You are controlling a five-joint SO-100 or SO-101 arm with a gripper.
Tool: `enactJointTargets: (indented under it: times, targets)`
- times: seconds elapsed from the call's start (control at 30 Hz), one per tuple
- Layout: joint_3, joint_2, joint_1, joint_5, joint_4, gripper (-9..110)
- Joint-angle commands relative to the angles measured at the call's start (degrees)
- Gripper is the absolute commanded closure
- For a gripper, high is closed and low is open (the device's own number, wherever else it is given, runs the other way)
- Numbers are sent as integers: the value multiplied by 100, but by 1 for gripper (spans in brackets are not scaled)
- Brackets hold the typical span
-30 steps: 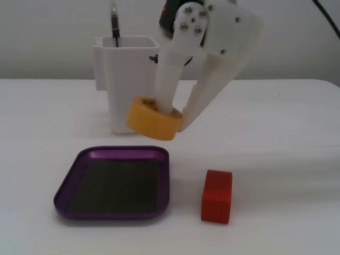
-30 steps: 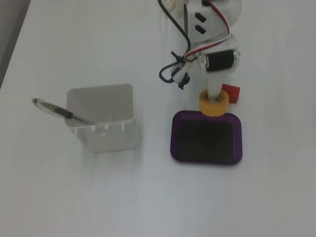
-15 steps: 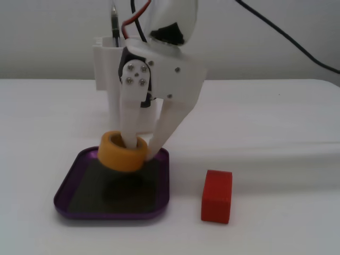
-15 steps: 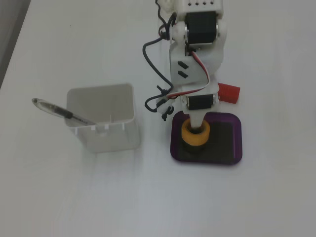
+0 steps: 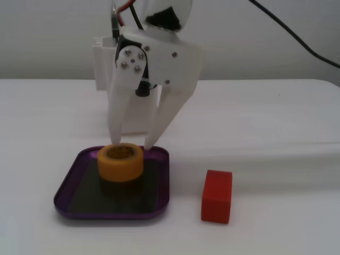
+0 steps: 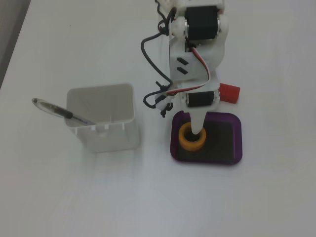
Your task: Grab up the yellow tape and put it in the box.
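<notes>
In a fixed view, the yellow tape (image 5: pixel 120 161) sits on the dark floor of the box (image 5: pixel 69 186), toward its back-left. The gripper (image 5: pixel 131 144) stands just above it, fingers spread, tips touching or just over the roll's top rim. The red block (image 5: pixel 217 195) lies right, apart on the table (image 5: pixel 276 122).

From above, in another fixed view, the tape (image 6: pixel 189 141) is in the left half of the box (image 6: pixel 232 140), its right half open; a finger (image 6: pixel 198 123) overlaps the core. A white container (image 6: pixel 104 118) stands left.
</notes>
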Motion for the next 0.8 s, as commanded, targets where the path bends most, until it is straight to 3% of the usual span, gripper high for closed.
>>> enactJointTargets:
  times: [0.0,0.23,0.4,0.77]
  targets:
    - [-826,519,9,26,712,88]
    - [-2092,1696,-44,53,2329,89]
    - [-2109,3032,9,70,2988,89]
    - [1521,6715,44,114,2742,88]
